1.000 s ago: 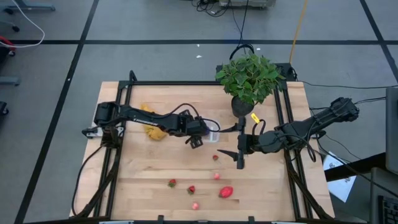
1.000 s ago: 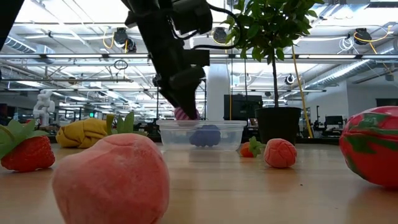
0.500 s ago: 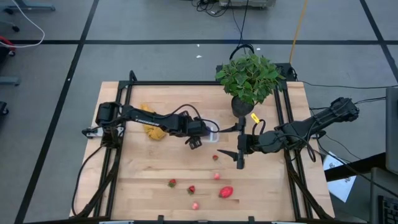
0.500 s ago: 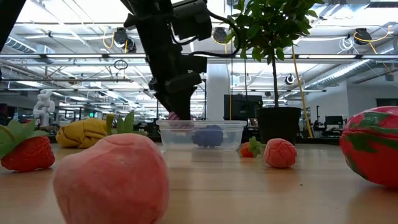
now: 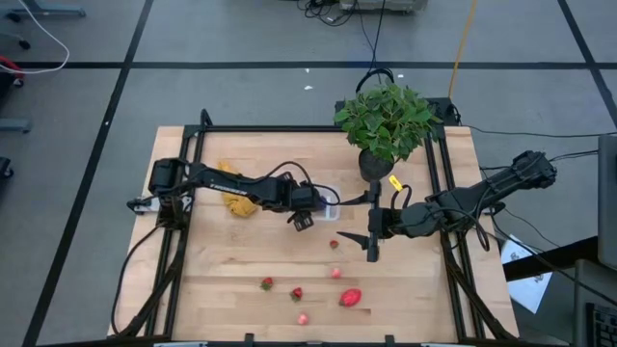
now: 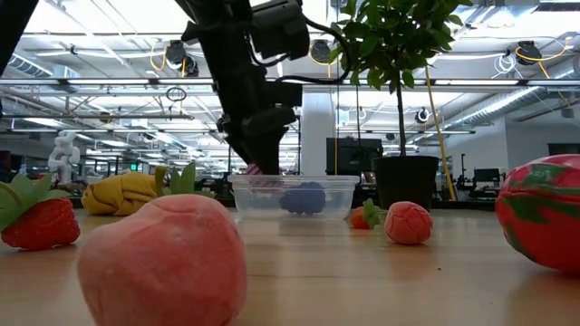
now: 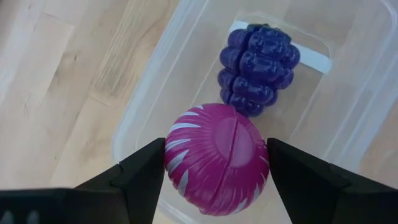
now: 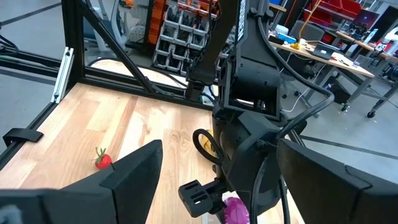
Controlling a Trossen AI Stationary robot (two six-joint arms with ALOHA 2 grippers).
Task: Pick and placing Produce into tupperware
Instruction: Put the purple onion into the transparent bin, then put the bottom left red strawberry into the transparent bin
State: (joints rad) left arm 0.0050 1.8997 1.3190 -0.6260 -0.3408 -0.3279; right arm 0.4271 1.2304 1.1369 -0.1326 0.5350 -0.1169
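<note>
Holding steady: left gripper [image 7: 216, 163] jaws clamp purple onion [image 7: 215, 158] over tupperware [image 7: 155, 93]; right jaws apart.

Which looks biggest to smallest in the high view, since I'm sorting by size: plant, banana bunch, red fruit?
1. Leafy green potted plant
2. Yellow banana bunch
3. Oval red toy fruit

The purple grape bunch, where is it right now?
The purple grape bunch lies inside the clear tupperware near the table's middle, just beyond the striped magenta ball that the left hand holds over the box's near edge.
</note>
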